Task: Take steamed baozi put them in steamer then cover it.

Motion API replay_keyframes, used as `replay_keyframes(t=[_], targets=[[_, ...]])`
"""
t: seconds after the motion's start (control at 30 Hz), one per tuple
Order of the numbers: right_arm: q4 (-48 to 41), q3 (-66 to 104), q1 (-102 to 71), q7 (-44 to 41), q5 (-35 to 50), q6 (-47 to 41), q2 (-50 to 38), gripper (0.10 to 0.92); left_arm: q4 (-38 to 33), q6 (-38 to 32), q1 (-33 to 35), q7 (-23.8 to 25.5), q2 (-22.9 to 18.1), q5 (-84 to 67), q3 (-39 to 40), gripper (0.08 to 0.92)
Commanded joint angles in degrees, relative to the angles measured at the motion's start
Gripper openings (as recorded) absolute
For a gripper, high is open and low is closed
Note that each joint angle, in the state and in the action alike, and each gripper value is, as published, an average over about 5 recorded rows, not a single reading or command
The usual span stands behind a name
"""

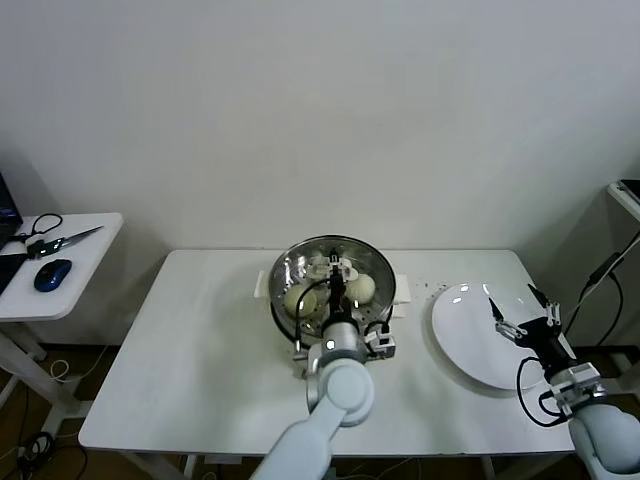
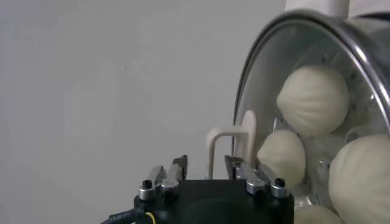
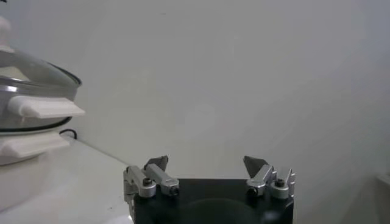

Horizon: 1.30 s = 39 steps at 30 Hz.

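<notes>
The steamer [image 1: 288,268], a shiny steel pot, stands at the middle of the white table, and the glass cover [image 1: 350,250] lies on it. Through the glass I see pale baozi [image 1: 298,297] [image 1: 360,288]. My left gripper [image 1: 338,276] hangs right over the cover's cream loop handle. In the left wrist view the handle [image 2: 234,139] stands in the gap of the left gripper [image 2: 206,163]. Its jaws are apart and do not press the handle. Baozi [image 2: 314,100] [image 2: 283,155] show behind the cover [image 2: 268,55]. My right gripper [image 1: 520,312] [image 3: 206,163] waits open by the plate.
A flat white plate [image 1: 470,345] lies at the table's right, under my right gripper. The steamer's side handle [image 3: 46,106] shows in the right wrist view. A low side table at the far left carries a blue mouse [image 1: 52,274] and scissors [image 1: 62,240].
</notes>
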Motion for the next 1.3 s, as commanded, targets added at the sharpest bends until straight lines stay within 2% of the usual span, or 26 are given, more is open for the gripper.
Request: replay_keyframes(t=[0.03, 0.4, 0.63, 0.77, 0.9, 1.07, 1.17, 1.3], targets=[[0.18, -0.22, 0.31, 0.19, -0.17, -0.57, -0.06, 0.823, -7.51, 2.75, 1.80, 1.15, 4.01, -0.69, 1.05, 0.495], [2.60, -0.47, -0.61, 0.09, -2.75, -6.33, -0.19, 0.823, -15.87, 2.75, 7.87, 1.09, 11.47, -3.04, -0.75, 0.795], [4.02, -0.51, -0.83, 0.19, -0.91, -7.12, 0.37, 0.823, -22.39, 1.69, 13.28, -2.57, 16.11, -5.52, -5.22, 0.822], [4.51, -0.58, -1.23, 0.29, -0.69, -6.57, 0.72, 0.823, -27.58, -1.38, 17.08, -8.55, 18.99, -10.52, -10.64, 0.823], [4.77, -0.75, -1.79, 0.32, -0.55, -6.18, 1.08, 0.823, -31.84, -6.58, 22.51, -16.56, 20.46, -24.21, -19.44, 0.823], [5.23, -1.23, -2.39, 0.09, 0.13, -6.21, 1.43, 0.823, -32.85, -18.45, 29.34, -24.77, 19.33, -56.15, -33.74, 0.823], [5.60, -1.27, -3.11, -0.05, 0.66, -6.25, 2.05, 0.823, -32.74, -26.02, 33.31, -27.18, 17.22, -73.45, -40.65, 0.823], [5.85, -0.95, -4.20, -0.27, 1.37, -6.11, 2.89, 0.823, -30.86, -36.45, 37.02, -26.63, 14.20, -89.90, -47.14, 0.823]])
